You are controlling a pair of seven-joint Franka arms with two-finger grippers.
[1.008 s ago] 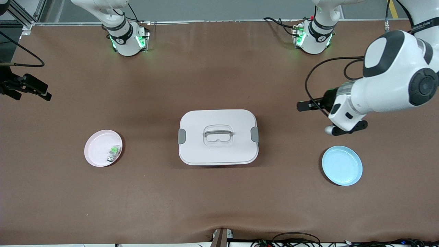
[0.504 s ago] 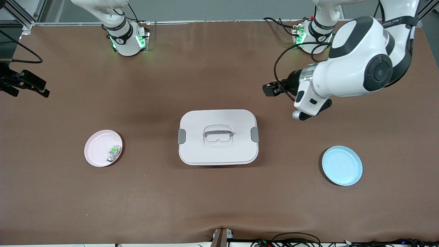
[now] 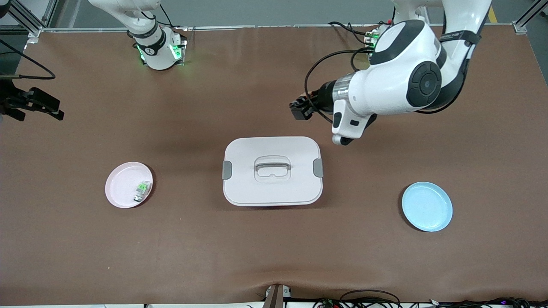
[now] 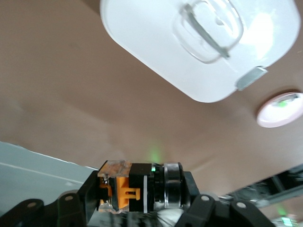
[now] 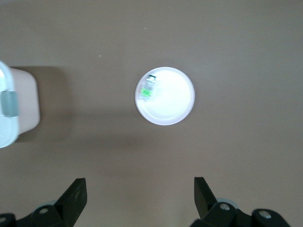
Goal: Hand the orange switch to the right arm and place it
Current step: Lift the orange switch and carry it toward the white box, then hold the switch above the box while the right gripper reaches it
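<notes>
The orange switch (image 4: 124, 189), a black body with orange marks, a clear end and a metal ring, lies crosswise between the jaws of my left gripper (image 4: 139, 191), which is shut on it. In the front view the left gripper (image 3: 299, 110) hangs over bare table beside the white box's corner at the left arm's end; the switch hardly shows there. My right gripper (image 3: 37, 114) hangs high at the right arm's end of the table. Its fingers (image 5: 75, 194) stand wide open and empty, with the right gripper (image 5: 139, 182) looking down over the pink plate.
A white lidded box (image 3: 272, 188) with a handle stands mid-table. A pink plate (image 3: 122, 179) holding a small green-and-clear part (image 3: 142, 189) lies toward the right arm's end. An empty blue plate (image 3: 427, 206) lies toward the left arm's end.
My left arm has carried the switch from above the blue plate's area toward the table's middle, close to the white box. The right gripper has barely shifted.
</notes>
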